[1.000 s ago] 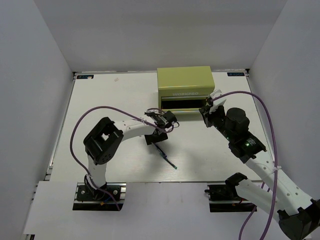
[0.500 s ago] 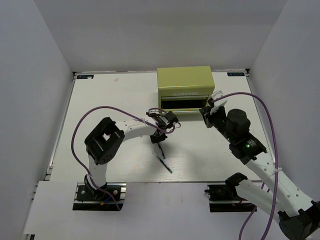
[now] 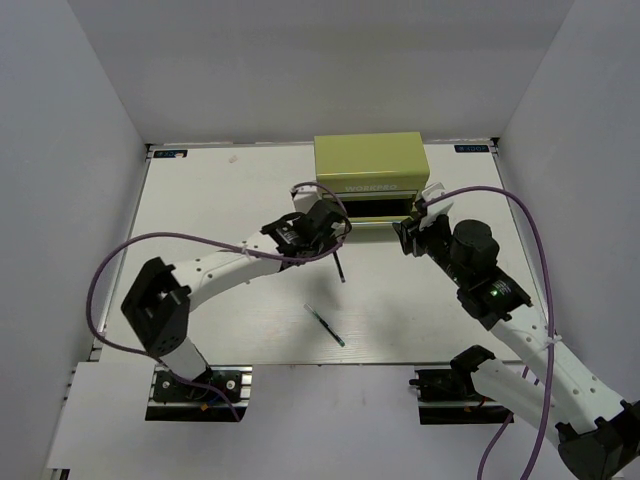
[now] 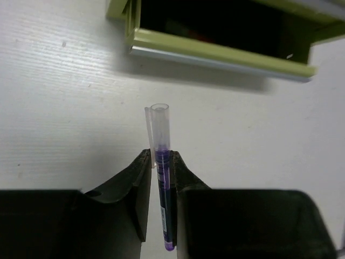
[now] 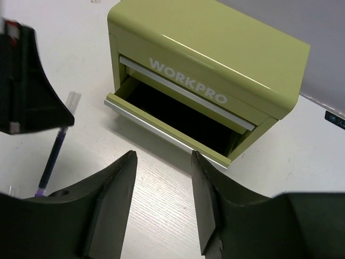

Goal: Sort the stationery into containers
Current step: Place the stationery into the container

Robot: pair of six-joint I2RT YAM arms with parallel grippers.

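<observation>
Top: clamping dark pen (image 3: 340, 266) in left hand (image 3: 326, 232), just in front of chest (image 3: 370, 160), likely lining up with open lower drawer (image 3: 365, 208). Lying nearer on desk (image 3: 220, 200): green pen (image 3: 326, 326).
Left wrist: pinched mid-barrel, cap end toward drawer.
Right wrist: right hand (image 5: 163, 156) released, facing chest front, probably standing by.

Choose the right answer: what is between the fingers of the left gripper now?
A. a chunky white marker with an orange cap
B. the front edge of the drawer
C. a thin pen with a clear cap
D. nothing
C: in the left wrist view the left gripper is shut on the thin pen, and the pen's clear cap points toward the open drawer.
</observation>
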